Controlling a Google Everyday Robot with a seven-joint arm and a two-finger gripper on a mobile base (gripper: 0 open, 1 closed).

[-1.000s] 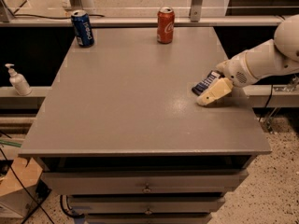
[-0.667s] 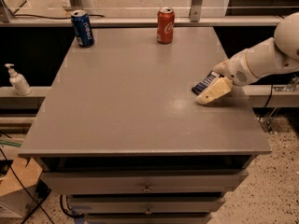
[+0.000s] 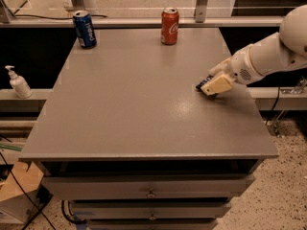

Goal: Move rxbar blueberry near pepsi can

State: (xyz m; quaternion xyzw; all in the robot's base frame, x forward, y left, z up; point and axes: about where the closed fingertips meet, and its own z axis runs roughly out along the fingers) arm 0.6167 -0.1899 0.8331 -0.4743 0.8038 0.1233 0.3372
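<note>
The rxbar blueberry (image 3: 201, 85), a small dark navy bar, is at the right side of the grey table (image 3: 139, 104), mostly hidden behind a cream finger (image 3: 217, 85). My gripper (image 3: 211, 83), on a white arm coming in from the right, is shut on the bar and holds it just above the tabletop. The pepsi can (image 3: 85, 29), blue with white lettering, stands upright at the far left corner, far from the gripper.
A red cola can (image 3: 170, 26) stands at the far edge, right of centre. A white pump bottle (image 3: 18, 82) sits on a ledge left of the table. Drawers are below the table front. The table's right edge is close to the gripper.
The gripper and the bar have risen slightly from the tabletop. The cans have not moved.
</note>
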